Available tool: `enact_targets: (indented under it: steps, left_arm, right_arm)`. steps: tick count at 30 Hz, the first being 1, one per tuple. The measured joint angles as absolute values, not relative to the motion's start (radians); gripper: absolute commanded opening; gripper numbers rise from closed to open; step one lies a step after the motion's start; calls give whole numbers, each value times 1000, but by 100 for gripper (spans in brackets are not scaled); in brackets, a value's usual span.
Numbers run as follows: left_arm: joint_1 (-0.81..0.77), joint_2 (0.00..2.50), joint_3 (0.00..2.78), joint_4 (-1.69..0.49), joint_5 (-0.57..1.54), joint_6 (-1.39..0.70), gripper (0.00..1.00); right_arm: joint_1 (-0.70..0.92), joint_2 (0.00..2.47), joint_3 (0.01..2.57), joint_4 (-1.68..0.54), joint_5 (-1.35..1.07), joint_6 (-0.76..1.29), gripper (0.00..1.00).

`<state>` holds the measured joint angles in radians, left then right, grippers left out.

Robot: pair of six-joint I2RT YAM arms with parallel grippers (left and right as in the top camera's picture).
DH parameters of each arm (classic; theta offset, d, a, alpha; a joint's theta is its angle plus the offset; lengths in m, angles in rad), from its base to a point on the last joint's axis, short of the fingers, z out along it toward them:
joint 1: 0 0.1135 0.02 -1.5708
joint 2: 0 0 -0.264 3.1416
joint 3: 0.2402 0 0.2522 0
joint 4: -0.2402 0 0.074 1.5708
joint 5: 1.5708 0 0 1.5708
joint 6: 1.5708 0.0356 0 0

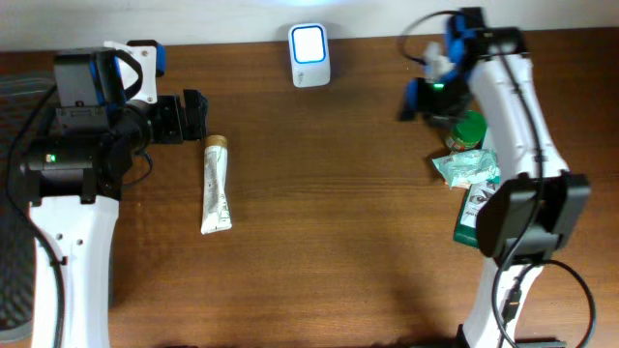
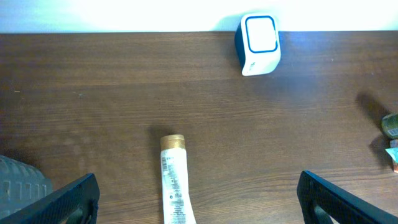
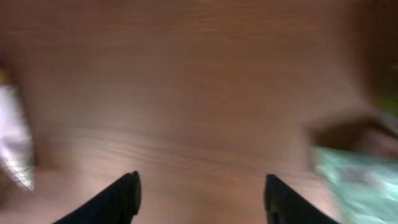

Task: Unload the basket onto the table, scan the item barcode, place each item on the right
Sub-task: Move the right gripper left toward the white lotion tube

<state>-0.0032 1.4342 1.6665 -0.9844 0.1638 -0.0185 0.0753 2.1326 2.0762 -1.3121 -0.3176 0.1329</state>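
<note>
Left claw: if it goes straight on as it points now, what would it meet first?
Probably the white tube: it lies ahead of the left claw, between the open fingers. Height above it is unclear.

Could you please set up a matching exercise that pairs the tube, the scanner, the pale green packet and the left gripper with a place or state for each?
Things:
1. white tube with gold cap
2. white and blue scanner
3. pale green packet
4. left gripper

Places or states:
A. at the far edge of the table, near its middle
B. on the right side, among other items
C. lying flat on the left side, cap toward the far edge
D. open, holding nothing

Pairs: 1-C, 2-A, 3-B, 4-D
</note>
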Motion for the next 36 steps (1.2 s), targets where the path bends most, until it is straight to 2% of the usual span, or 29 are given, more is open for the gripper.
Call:
enact_targets:
  steps: [7, 12, 17, 28, 32, 36]
  left_arm:
    - [-3, 1434, 1666, -984, 164, -19, 99]
    - [-3, 1434, 1666, -984, 164, -19, 99]
    - [-3, 1434, 1666, -984, 164, -19, 99]
    - [-3, 1434, 1666, -984, 164, -19, 99]
    - [-3, 1434, 1666, -984, 164, -19, 99]
    - [-3, 1434, 1666, -984, 164, -19, 99]
  right_arm:
    - [313, 2175, 2037, -1050, -480, 228, 65]
    - [499, 2286, 2009, -833, -516, 354, 69]
    - [620, 2348, 2003, -669, -519, 497, 70]
    - [747, 2426, 2003, -614, -404, 577, 68]
    - [757, 2454, 2003, -611, -397, 582, 58]
    - [757, 2462, 2003, -603, -397, 587, 41]
